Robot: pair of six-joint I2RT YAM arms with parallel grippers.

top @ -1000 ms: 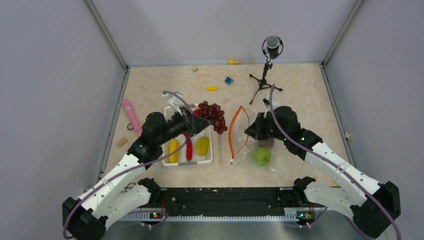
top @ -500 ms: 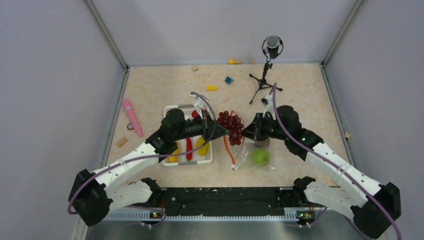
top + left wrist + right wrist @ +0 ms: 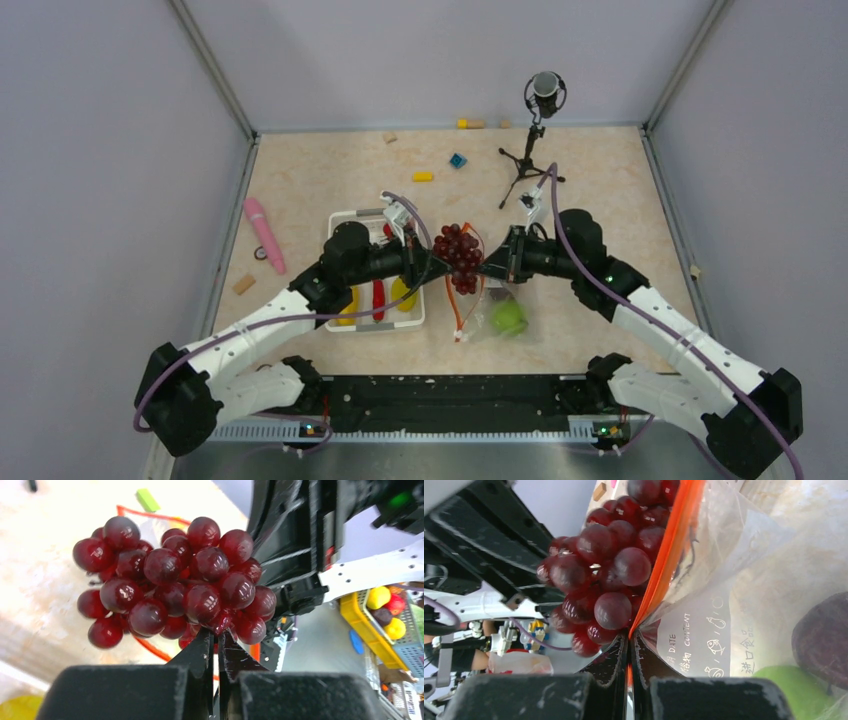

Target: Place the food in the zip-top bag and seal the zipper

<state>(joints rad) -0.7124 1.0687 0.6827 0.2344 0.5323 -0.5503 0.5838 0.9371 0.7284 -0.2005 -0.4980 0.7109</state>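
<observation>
Aloft, grapes [image 3: 461,255] tight in the left jaws, zipper [image 3: 669,555] apparently pinched between the right jaws.

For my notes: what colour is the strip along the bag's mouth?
Orange-red strip; clearest in right wrist view.

"DATE" and "CONTENT" are read, tilted, on the white label [image 3: 704,647] of the zip-top bag [image 3: 749,565], lower middle of the right wrist view. Chinese characters and small fish outlines are printed beside them, too blurred to read.
</observation>
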